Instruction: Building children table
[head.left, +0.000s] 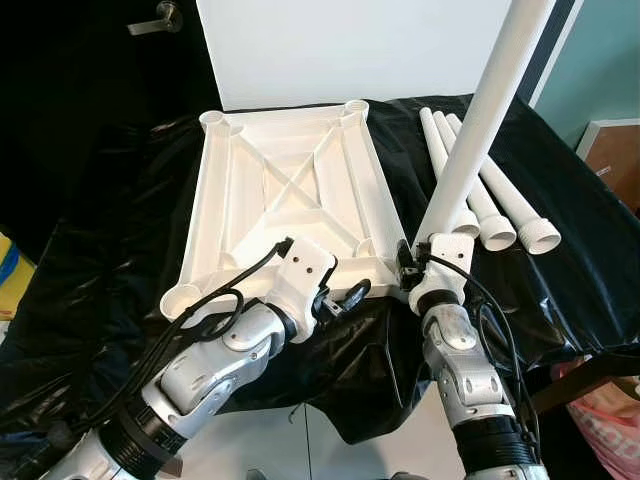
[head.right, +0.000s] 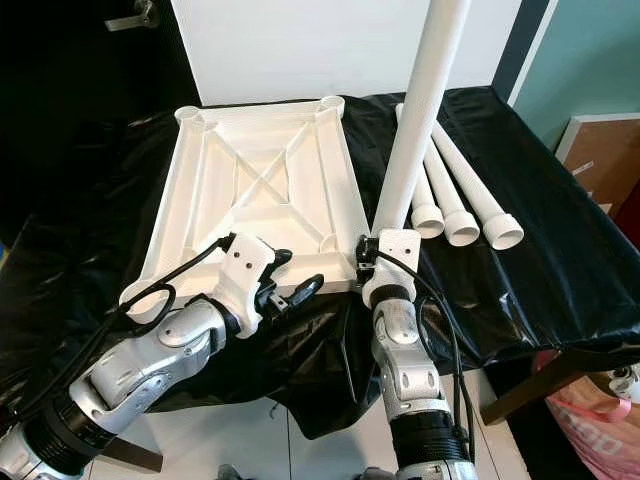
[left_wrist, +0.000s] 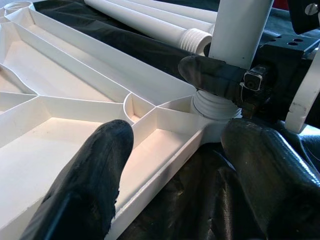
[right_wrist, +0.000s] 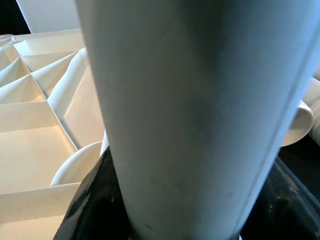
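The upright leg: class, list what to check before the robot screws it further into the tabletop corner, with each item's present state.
1. Right gripper shut on the upright leg: ok.
2. Threaded end at the near right corner socket: ok; threads still show, so not fully seated.
3. Leg square to the tabletop: not ok, it leans.
4. Left gripper bracing the tabletop: not ok; fingers open astride the near rim.
5. Spare legs lying apart on the right: ok.
6. Thread alignment: cannot tell.

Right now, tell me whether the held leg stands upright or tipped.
Nearly upright: the leg rises from the tabletop corner socket, gripped by the right gripper.
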